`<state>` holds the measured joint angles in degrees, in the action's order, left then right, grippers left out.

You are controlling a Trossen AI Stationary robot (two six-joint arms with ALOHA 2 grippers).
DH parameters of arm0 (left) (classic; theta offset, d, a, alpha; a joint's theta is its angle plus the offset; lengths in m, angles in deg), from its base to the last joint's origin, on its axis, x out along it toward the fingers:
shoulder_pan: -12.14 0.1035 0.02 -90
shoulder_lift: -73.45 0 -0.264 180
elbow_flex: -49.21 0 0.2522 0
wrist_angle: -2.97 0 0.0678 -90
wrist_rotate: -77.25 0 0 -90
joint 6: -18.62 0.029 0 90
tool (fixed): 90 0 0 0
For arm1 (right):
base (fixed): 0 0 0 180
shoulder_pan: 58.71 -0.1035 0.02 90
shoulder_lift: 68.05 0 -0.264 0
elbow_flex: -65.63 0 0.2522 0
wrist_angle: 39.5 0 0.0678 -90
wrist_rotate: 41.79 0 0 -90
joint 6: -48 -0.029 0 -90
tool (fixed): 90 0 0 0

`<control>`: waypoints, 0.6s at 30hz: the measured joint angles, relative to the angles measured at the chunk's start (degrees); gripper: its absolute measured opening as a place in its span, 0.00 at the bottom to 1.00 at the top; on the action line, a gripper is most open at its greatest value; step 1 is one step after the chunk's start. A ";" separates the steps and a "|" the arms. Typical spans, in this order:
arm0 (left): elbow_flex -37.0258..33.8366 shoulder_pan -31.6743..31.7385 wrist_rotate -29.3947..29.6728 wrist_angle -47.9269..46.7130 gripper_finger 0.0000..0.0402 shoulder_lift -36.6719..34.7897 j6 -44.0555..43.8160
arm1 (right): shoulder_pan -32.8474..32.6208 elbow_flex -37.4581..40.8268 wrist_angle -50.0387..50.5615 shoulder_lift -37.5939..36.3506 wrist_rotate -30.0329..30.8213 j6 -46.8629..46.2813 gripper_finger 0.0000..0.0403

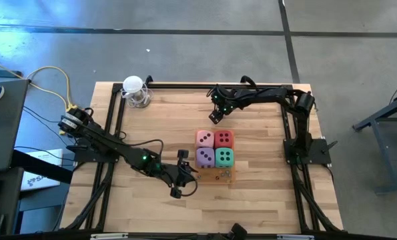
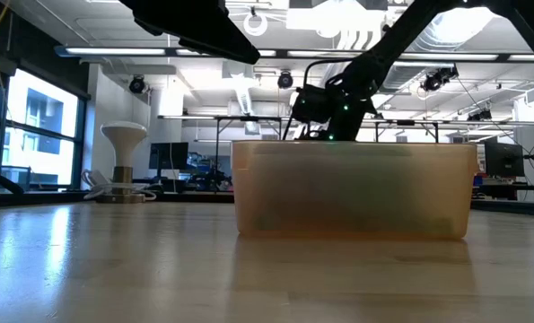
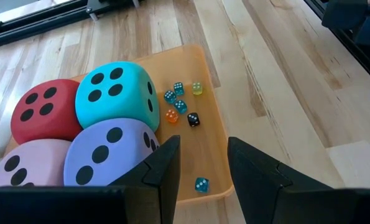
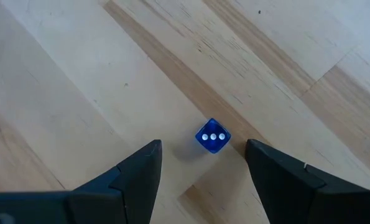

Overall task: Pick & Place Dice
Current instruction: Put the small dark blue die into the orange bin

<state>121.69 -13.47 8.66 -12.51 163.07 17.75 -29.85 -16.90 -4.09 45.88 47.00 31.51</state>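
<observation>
My right gripper (image 4: pixel 202 163) hangs open over a small blue die (image 4: pixel 212 135) on the table (image 4: pixel 79 74). My left gripper (image 3: pixel 203 162) is open above the orange tray (image 3: pixel 212 134) beside the purple die (image 3: pixel 107 155).

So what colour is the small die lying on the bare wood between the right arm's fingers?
Blue, translucent, white pips: small die, best in the right wrist view.

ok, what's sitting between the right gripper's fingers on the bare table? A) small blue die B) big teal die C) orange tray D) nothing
A: the right wrist view shows a small blue die lying on the wooden table, in the gap between the open fingers of the right gripper and not yet gripped.
</observation>
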 joint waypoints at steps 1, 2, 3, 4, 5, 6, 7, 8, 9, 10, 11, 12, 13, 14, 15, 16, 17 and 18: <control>-0.01 0.00 0.00 0.00 0.32 0.00 0.00 | 0.00 0.02 -0.02 0.00 0.02 0.04 0.57; 0.00 0.00 0.00 0.00 0.32 0.00 0.00 | 0.00 0.02 -0.02 0.00 0.08 0.04 0.57; 0.00 0.00 0.00 0.00 0.32 0.00 0.00 | 0.00 0.02 -0.03 0.00 0.27 0.04 0.57; 0.00 0.00 0.00 0.00 0.32 0.00 0.00 | 0.00 0.02 -0.02 0.00 0.62 0.06 0.57; -0.02 0.00 0.00 0.00 0.32 0.00 0.00 | -0.02 0.02 -0.04 0.00 0.85 0.06 0.57; 0.00 0.00 0.00 0.00 0.32 0.00 0.00 | -0.02 0.02 -0.04 0.00 0.85 0.06 0.57; 0.00 0.00 0.00 0.00 0.32 0.00 0.00 | 0.00 0.02 -0.05 0.00 0.76 0.01 0.57; -0.02 -0.02 0.00 0.00 0.32 0.00 -0.02 | 0.00 0.02 -0.06 0.00 0.75 -0.07 0.57; -0.02 -0.02 0.00 0.00 0.32 0.00 0.00 | 0.00 0.02 -0.08 0.00 0.81 -0.09 0.57; 0.00 0.00 0.00 -0.02 0.32 0.00 0.00 | -0.02 0.04 -0.10 0.00 0.83 -0.11 0.57; 0.00 0.00 0.00 -0.02 0.32 0.00 0.00 | -0.02 0.04 -0.20 0.00 0.82 -0.17 0.57; -0.02 0.00 0.00 -0.02 0.32 0.00 0.00 | -0.08 0.04 -0.32 0.00 0.85 -0.18 0.57; -0.02 0.00 0.00 -0.02 0.32 0.00 0.00 | -0.21 0.06 -0.48 0.00 0.97 -0.20 0.57; -0.01 -0.01 0.00 -0.04 0.32 0.00 0.00 | -0.33 0.08 -0.68 0.00 1.19 -0.12 0.57; -0.02 0.00 0.00 -0.04 0.32 -0.01 0.00 | -0.43 0.10 -0.87 0.00 1.33 0.01 0.57; -0.02 -0.01 0.00 -0.04 0.32 -0.02 0.00 | -0.59 0.14 -1.12 0.00 1.45 0.04 0.57; -0.02 -0.01 0.00 -0.04 0.32 -0.02 0.00 | -0.75 0.17 -1.58 0.00 1.54 0.05 0.57; 0.00 0.00 0.00 -0.04 0.32 -0.02 0.00 | -0.76 0.17 -2.20 0.02 1.63 0.10 0.57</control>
<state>121.68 -13.47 8.66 -12.55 163.05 17.75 -30.61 -16.73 -6.29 45.90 48.63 31.61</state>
